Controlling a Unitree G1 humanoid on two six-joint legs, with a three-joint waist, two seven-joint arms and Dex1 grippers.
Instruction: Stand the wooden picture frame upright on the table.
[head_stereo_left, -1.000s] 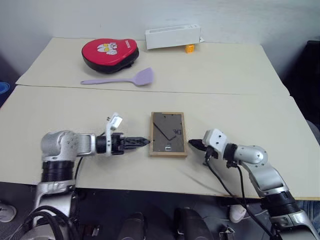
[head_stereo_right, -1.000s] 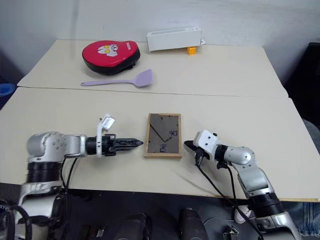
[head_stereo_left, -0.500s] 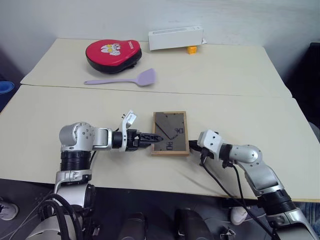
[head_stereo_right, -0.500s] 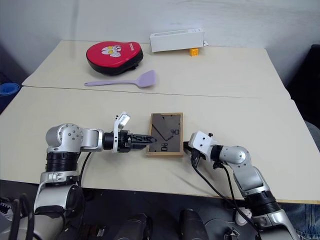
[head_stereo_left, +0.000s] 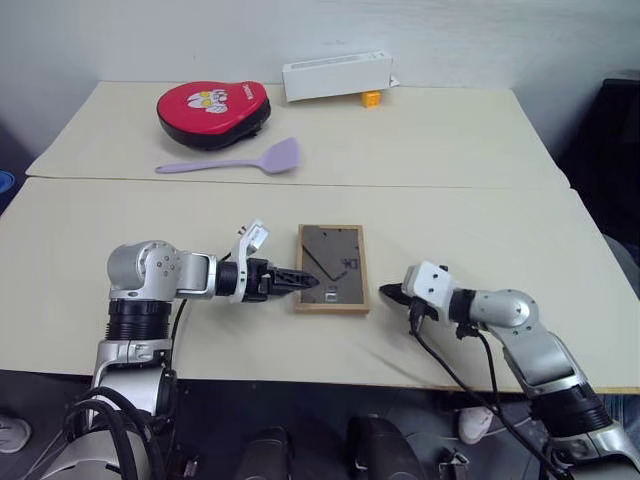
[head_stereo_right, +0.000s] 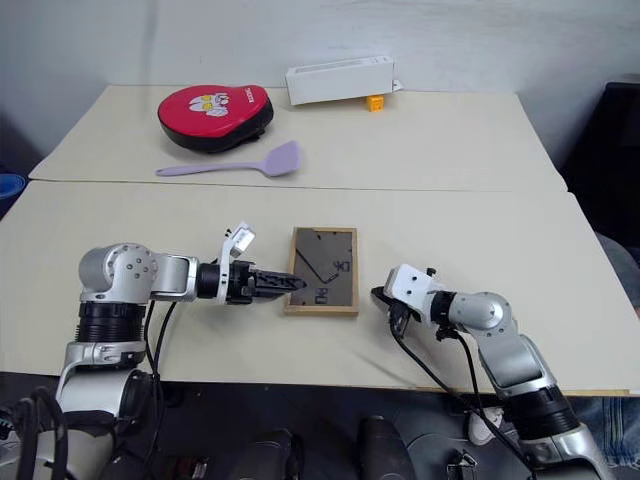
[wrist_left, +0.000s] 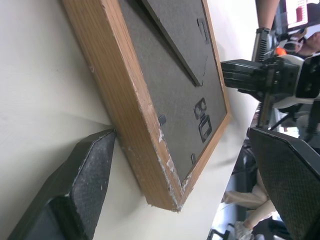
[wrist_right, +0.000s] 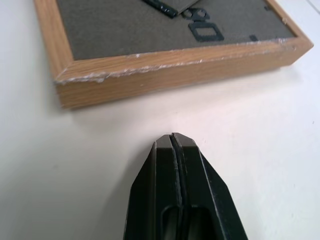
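Note:
The wooden picture frame (head_stereo_left: 332, 268) lies flat on the near section of the table (head_stereo_left: 500, 230), with its dark back and easel stand facing up. My left gripper (head_stereo_left: 312, 282) is open at the frame's left edge. In the left wrist view one finger (wrist_left: 82, 190) rests low on the table beside the wooden edge (wrist_left: 135, 125), and the other finger (wrist_left: 292, 185) is raised above the back. My right gripper (head_stereo_left: 386, 292) is shut, its tip on the table a short gap from the frame's right edge (wrist_right: 170, 75).
On the far table section lie a red cartoon pad (head_stereo_left: 212, 103), a purple spatula (head_stereo_left: 235, 162), a white oblong box (head_stereo_left: 336, 76) and a small orange piece (head_stereo_left: 371, 98). A seam (head_stereo_left: 450, 187) joins the two sections. The front edge runs close under both arms.
The camera view has shifted a little. My left gripper's tips have come from just short of the frame's left edge to over it, then held there. The right gripper stays shut beside the frame.

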